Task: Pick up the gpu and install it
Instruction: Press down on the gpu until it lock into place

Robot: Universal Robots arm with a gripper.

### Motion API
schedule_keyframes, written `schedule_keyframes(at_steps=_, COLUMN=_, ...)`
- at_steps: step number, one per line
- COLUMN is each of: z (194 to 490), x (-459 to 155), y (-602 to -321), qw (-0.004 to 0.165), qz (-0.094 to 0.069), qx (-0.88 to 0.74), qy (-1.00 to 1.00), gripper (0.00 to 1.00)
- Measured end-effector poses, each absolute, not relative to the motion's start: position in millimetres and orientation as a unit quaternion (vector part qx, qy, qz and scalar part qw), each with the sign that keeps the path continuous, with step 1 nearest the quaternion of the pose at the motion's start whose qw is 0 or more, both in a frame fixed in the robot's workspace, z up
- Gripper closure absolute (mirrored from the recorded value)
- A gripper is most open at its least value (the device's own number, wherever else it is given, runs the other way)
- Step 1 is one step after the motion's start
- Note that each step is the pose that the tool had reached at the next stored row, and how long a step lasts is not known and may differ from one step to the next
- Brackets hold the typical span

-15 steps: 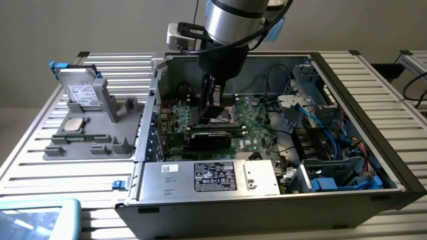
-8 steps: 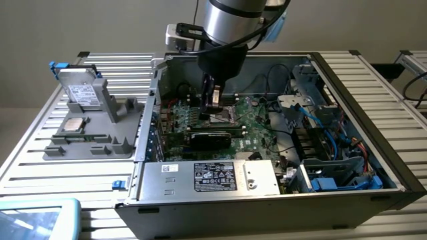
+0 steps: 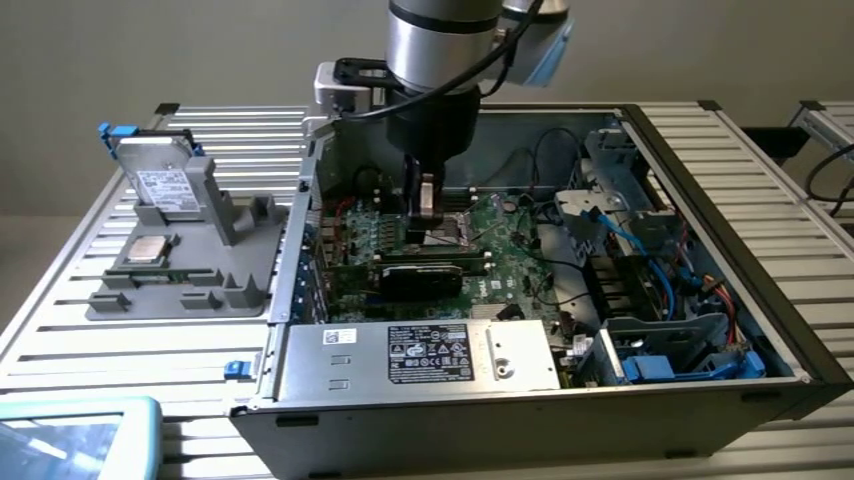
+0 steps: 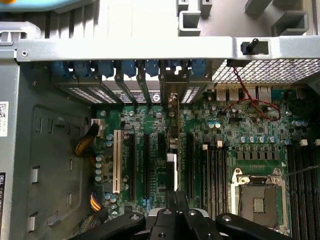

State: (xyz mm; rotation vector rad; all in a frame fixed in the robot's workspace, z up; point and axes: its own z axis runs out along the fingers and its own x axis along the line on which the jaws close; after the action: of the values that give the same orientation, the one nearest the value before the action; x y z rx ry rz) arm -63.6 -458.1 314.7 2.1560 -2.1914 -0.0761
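Note:
The gpu (image 3: 427,270) stands on edge in the open computer case (image 3: 787,340), black face showing, low over the green motherboard (image 3: 514,245). In the wrist view the gpu (image 4: 172,142) appears edge-on along an expansion slot, its silver bracket (image 4: 172,95) against the rear slot openings. My gripper (image 3: 424,232) reaches straight down into the case from above the card. In the wrist view my gripper (image 4: 174,197) is shut on nothing, just above the card.
A grey fixture tray (image 3: 254,290) at the exterior view's left carries a silver hard drive (image 3: 167,185) and a processor (image 3: 144,250). The power supply (image 3: 414,355) fills the case's near side. Cables and a drive cage (image 3: 667,330) crowd the right. The empty processor socket (image 4: 257,200) lies beside the slots.

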Motion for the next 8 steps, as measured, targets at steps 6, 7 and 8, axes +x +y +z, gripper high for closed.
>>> schedule_keyframes(at_steps=6, z=309.1, x=-87.7, y=-458.1, qw=0.033, qz=-0.019, qx=0.701, qy=-0.713, gripper=0.89)
schedule_keyframes(at_steps=7, z=307.9, x=-91.4, y=-458.1, qw=0.033, qz=-0.018, qx=0.701, qy=-0.712, gripper=0.89)
schedule_keyframes(at_steps=8, z=306.7, x=-95.1, y=-458.1, qw=0.032, qz=-0.017, qx=0.701, qy=-0.713, gripper=0.89)
